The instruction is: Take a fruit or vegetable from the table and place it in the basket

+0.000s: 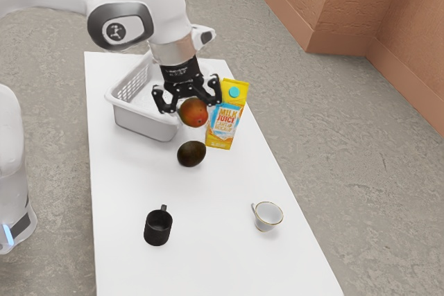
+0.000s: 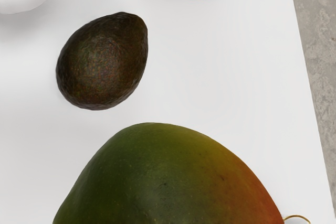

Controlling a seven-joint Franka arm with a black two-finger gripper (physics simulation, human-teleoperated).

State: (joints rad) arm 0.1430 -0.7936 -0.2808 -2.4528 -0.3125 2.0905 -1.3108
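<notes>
White and long, the table (image 1: 208, 199) sits on a gray floor (image 1: 333, 171), with a brown wall (image 1: 291, 5) off at the exterior view's far right. The mango (image 1: 195, 114) is up in the air over the table, under the hand. My claw (image 1: 191, 105) is clamped on it with its 2 fingers. The mango is red on the side the exterior view shows, and green, yellow and red in the wrist view. It is not in the basket (image 1: 144, 125); that white basket is to the exterior view's left of it and reaches behind my claw. On the right, just beside the mango in that view, a yellow and blue juice box (image 1: 225, 129) stands up. The dark avocado (image 1: 191, 154) lies on the table, nearer than the box. Nearer yet are 2 cups, well apart: a black mug (image 1: 157, 230) on the left and a white cup (image 1: 267, 217) with a gold rim on the right.
</notes>
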